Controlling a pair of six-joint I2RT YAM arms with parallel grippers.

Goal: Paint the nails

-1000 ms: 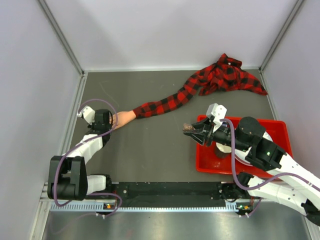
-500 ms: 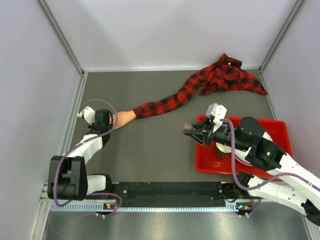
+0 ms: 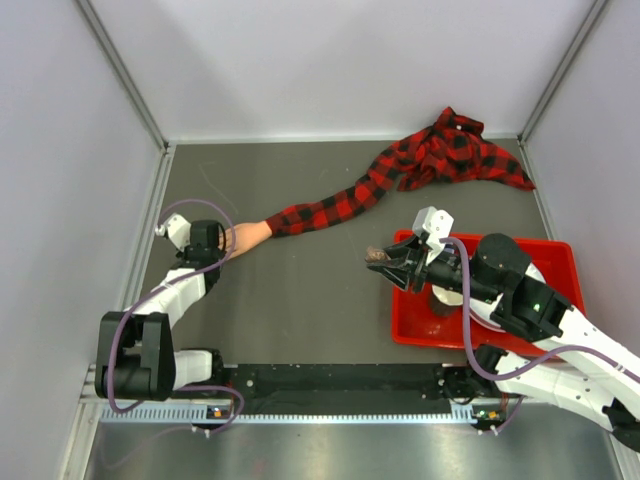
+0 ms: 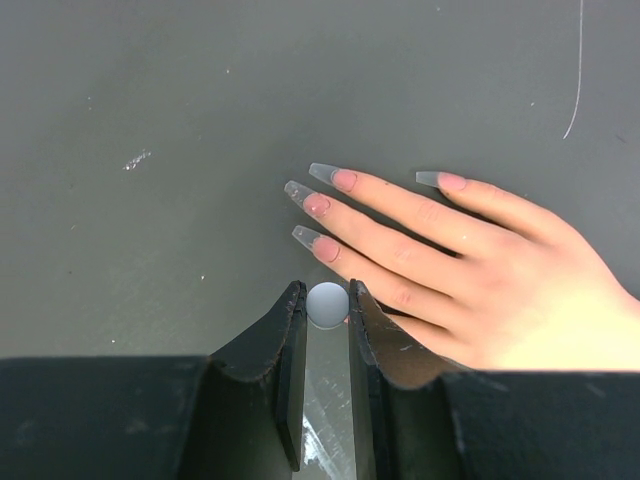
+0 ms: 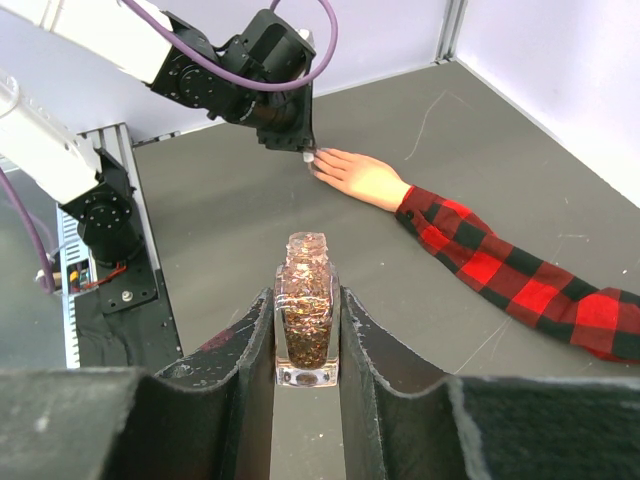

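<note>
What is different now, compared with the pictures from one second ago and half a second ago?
Nothing visibly changed. The left fingers stay shut on the small white piece beside the nails of the hand. The right fingers keep holding the open bottle.

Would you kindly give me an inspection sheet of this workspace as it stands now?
Surface: dark table, lightly scuffed.
Job's things: hand flat, palm down; nails long, pale; sleeve trails back right.
Clutter: red tray under the right arm.
Grippers: left claw shut on white cap beside the little finger; right claw shut on uncapped glitter bottle.
Cables: purple cables loop along both arms.
Surroundings: pale walls.
</note>
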